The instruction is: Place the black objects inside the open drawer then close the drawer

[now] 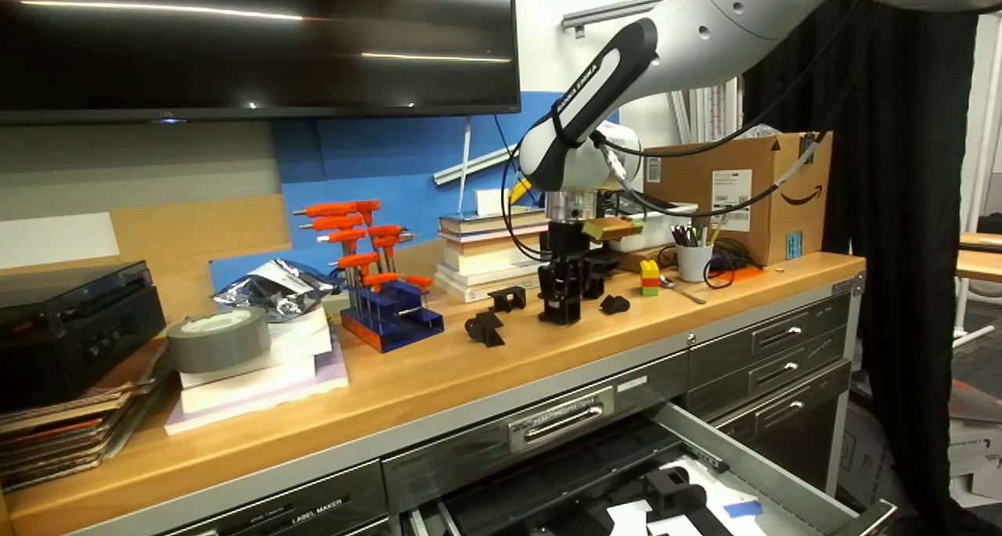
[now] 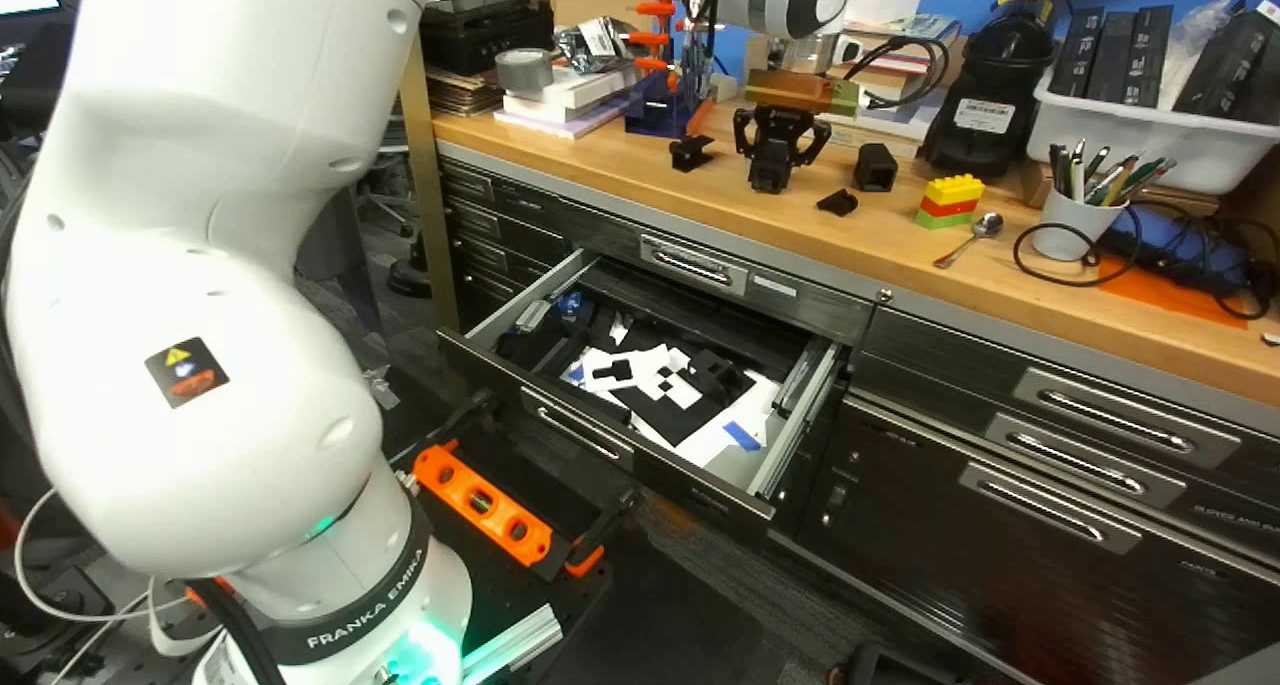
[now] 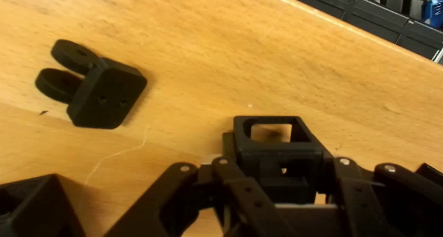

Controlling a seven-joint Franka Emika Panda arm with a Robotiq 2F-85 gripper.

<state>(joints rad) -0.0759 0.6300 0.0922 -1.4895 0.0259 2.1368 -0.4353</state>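
In an exterior view: wide, shallow grey metal drawer (image 2: 690,483), pulled open, centre of frame, blocky matte black piece (image 2: 712,373) inside. Beyond, upper frame, wooden benchtop (image 2: 880,247) bearing low black piece (image 2: 838,202); black gripper (image 2: 771,165), jaws clamped, per wrist view, about hollow black block (image 3: 280,148); box-shaped black piece (image 2: 870,167) at right, angular black piece (image 2: 690,153) at left.

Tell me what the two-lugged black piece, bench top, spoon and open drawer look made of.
Two-lugged black piece: probably plastic, matte; no metallic glint shows.
Bench top: wood or wood-look laminate, satin; streaky grain shows.
Spoon: likely metal, polished; its bowl catches bright reflections.
Open drawer: probably metal, perhaps painted grey; thin, smooth wall with a dull sheen.
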